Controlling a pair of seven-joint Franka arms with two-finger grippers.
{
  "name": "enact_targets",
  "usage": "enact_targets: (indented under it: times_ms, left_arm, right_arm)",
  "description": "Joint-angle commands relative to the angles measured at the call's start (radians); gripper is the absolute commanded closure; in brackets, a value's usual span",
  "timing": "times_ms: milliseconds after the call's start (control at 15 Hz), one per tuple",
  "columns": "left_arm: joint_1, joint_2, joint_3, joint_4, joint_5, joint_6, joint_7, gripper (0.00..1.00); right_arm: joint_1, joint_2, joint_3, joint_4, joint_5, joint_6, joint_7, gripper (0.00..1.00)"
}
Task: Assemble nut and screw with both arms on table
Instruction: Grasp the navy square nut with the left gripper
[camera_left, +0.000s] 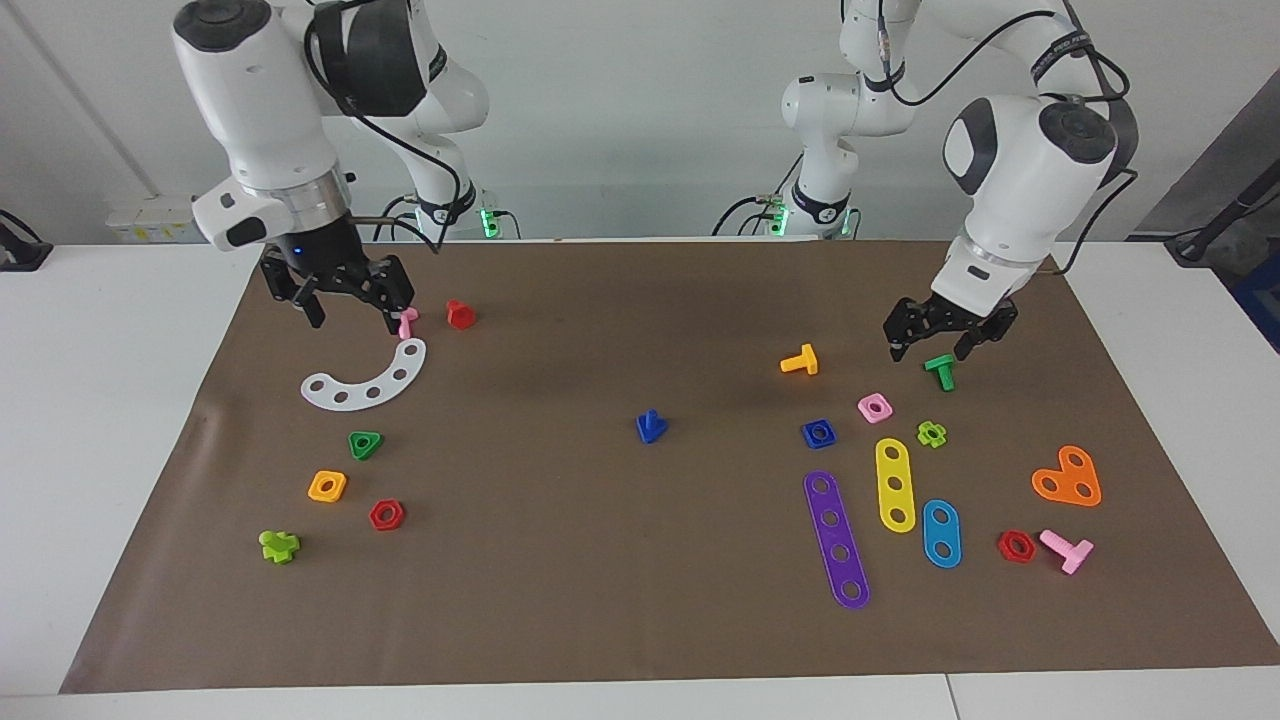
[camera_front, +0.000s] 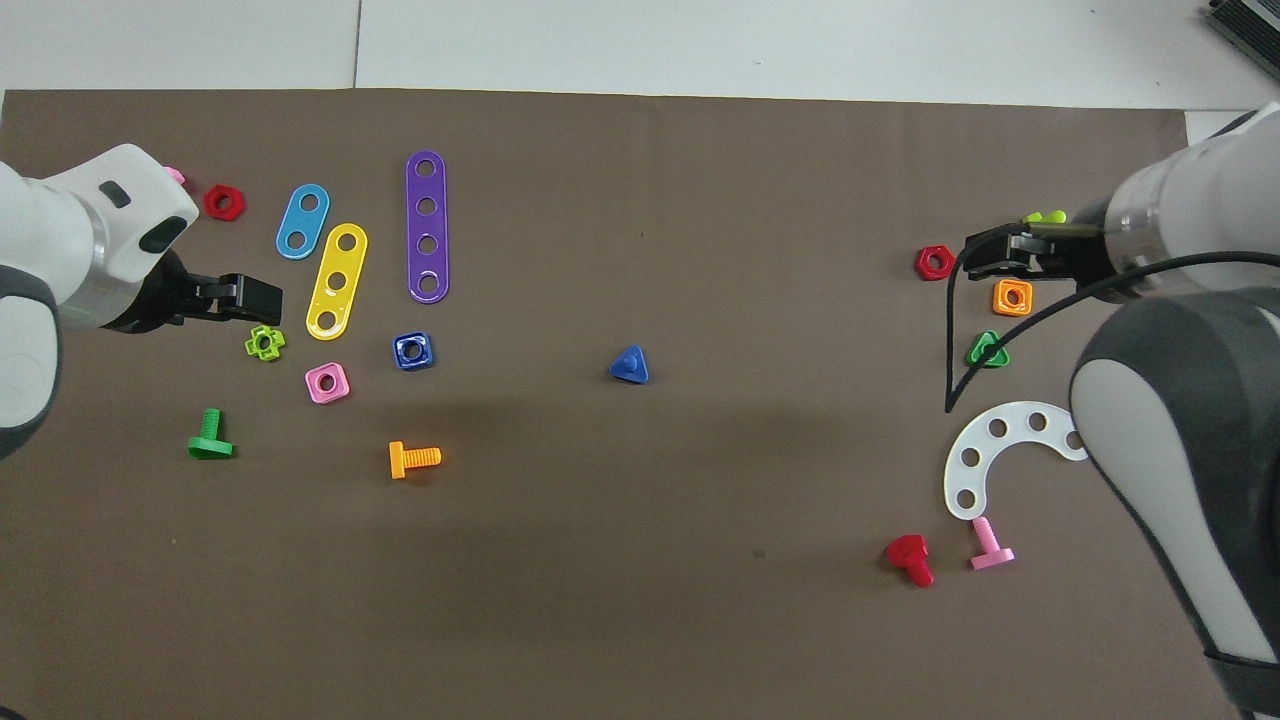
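The left gripper (camera_left: 936, 343) hangs empty with its fingers spread, well above the mat beside the green bolt (camera_left: 940, 371) and over the cluster at the left arm's end of the bench (camera_left: 120, 400). The nut (camera_left: 818, 433) lies flat there, beside the pink square nut (camera_left: 874, 407) and just nearer the robots than the purple strip (camera_left: 836, 539). The screw (camera_left: 650, 426) stands alone near the middle of the mat (head down, shaft up), well apart from both grippers. The right gripper (camera_left: 345, 303) hovers wide and empty at the right arm's end, over the mat by the white curved strip (camera_left: 366, 380) and the red bolt (camera_left: 460, 313)
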Motion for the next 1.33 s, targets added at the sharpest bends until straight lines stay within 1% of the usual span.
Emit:
enact_targets:
  times_ms: [0, 200, 267, 533, 733, 1000, 1133, 1267]
  left_arm:
    - [-0.038, 0.008, 0.009, -0.072, 0.017, 0.112, -0.069, 0.05]
    - [-0.057, 0.022, 0.009, -0.122, 0.015, 0.197, -0.101, 0.05]
    - [-0.06, 0.038, 0.009, -0.123, 0.015, 0.21, -0.12, 0.05]
    - [-0.101, 0.133, 0.009, -0.122, 0.015, 0.295, -0.192, 0.05]
    - [-0.115, 0.193, 0.009, -0.116, 0.015, 0.335, -0.213, 0.06]
    - [-0.12, 0.235, 0.009, -0.126, 0.015, 0.381, -0.229, 0.08]
    - [-0.124, 0.235, 0.008, -0.146, 0.015, 0.402, -0.24, 0.09]
    - [-0.127, 0.239, 0.008, -0.16, 0.015, 0.428, -0.252, 0.11]
  right_arm:
    - [-0.085, -0.022, 0.009, 0.03, 0.038, -0.07, -0.059, 0.0]
    - [-0.119, -0.014, 0.007, 0.122, 0.04, -0.147, -0.066, 0.0]
    - [-0.125, -0.011, 0.009, 0.129, 0.038, -0.156, -0.066, 0.0]
    - [-0.12, -0.019, 0.009, 0.119, 0.052, -0.202, -0.062, 0.0]
    - [-0.119, -0.051, 0.009, 0.048, 0.05, -0.172, -0.063, 0.0]
    - [-0.107, -0.065, 0.012, 0.02, 0.032, -0.166, -0.067, 0.0]
    - [-0.102, -0.052, 0.02, 0.058, 0.018, -0.202, -0.081, 0.0]
    - [-0.102, -0.022, 0.023, 0.151, 0.001, -0.283, -0.095, 0.0]
